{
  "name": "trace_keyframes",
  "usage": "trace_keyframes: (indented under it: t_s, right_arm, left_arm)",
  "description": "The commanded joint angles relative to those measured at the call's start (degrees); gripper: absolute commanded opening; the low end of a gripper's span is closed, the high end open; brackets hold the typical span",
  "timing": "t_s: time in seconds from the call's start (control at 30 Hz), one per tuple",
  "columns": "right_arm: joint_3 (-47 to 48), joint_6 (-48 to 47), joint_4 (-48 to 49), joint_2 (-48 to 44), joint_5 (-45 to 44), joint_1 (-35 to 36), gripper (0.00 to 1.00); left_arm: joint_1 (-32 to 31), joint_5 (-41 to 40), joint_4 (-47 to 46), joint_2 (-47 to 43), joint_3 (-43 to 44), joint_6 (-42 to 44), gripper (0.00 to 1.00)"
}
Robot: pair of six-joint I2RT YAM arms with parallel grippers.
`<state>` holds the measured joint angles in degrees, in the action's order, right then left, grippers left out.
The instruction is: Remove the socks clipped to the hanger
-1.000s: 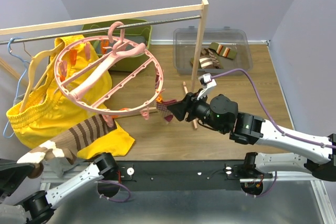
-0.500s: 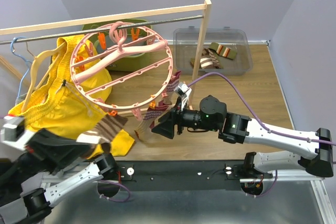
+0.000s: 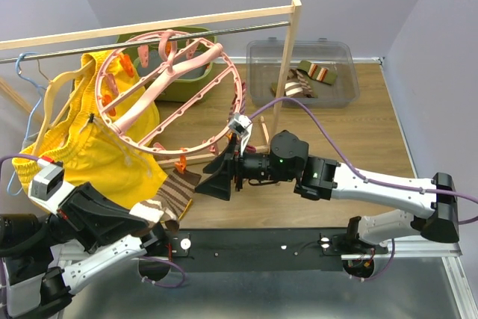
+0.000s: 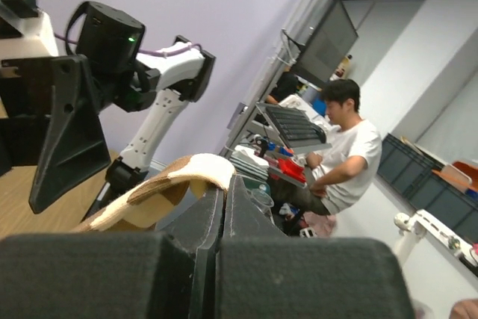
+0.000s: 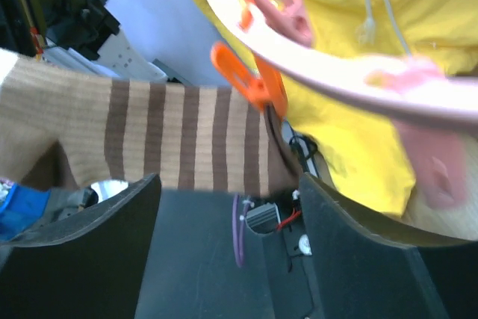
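The pink round hanger (image 3: 170, 93) hangs tilted from the rail, in front of the yellow shorts (image 3: 97, 158). A brown-and-beige striped sock (image 3: 170, 193) stretches from an orange clip (image 3: 180, 163) on the ring's near rim down to my left gripper (image 3: 146, 218), which is shut on its pale toe end (image 4: 175, 178). My right gripper (image 3: 214, 175) stands open just right of that sock, with nothing between its fingers. In the right wrist view the striped sock (image 5: 149, 140) hangs from the orange clip (image 5: 250, 84) under the pink ring (image 5: 321, 61), above my open gripper (image 5: 228, 199).
A clear plastic bin (image 3: 263, 54) at the back right holds several socks (image 3: 310, 74). A green bin (image 3: 200, 72) stands behind the hanger. A wooden rail with an upright post (image 3: 282, 72) crosses the back. A thin blue wire hanger (image 3: 22, 72) hangs at far left.
The pink hanger has swung slightly to the right. My left gripper has come down a little and moved right with the sock's toe. My right gripper has moved left towards the sock and opened wider.
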<state>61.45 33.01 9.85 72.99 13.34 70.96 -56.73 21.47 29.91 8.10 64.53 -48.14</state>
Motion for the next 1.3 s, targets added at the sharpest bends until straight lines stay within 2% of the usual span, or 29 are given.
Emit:
trace_keyframes:
  t_s: [0.0, 0.1, 0.43, 0.73, 0.9, 1.13, 1.23, 1.27]
  right_arm:
    - [6.31, -3.04, -0.88, 1.8, -1.74, 0.67, 0.87]
    - [8.15, -4.27, -1.15, 3.03, -2.97, 0.67, 0.91]
    - [12.99, -5.85, -5.44, 7.43, -7.89, 0.85, 0.91]
    - [13.34, -6.12, -3.44, 8.48, -9.04, 1.73, 0.9]
    - [13.17, -5.68, -2.11, 9.19, -11.14, 2.25, 0.75]
    - [10.63, -3.58, 1.65, 8.57, -13.08, 2.78, 0.62]
    - [9.92, -2.96, 3.07, 7.96, -15.36, 3.05, 0.52]
    - [9.92, -2.87, 2.99, 7.87, -15.63, 3.22, 0.51]
  left_arm:
    - [0.04, 6.82, -3.11, -0.89, -0.02, -0.73, 0.0]
    - [0.04, 6.48, -2.23, -0.72, 0.68, -0.47, 0.0]
    - [0.04, 6.21, -3.63, -1.51, -0.37, -1.43, 0.0]
    - [0.04, 6.3, -3.81, -1.24, -0.72, -0.82, 0.0]
    - [0.04, 6.21, -3.89, -1.5, -1.25, -0.81, 0.0]
    - [0.04, 5.86, -3.46, -2.03, -1.78, -0.82, 0.0]
    - [-0.05, 5.6, -3.81, -2.21, -1.78, -1.08, 0.0]
    - [0.04, 5.51, -3.72, -2.21, -1.78, -0.99, 0.0]
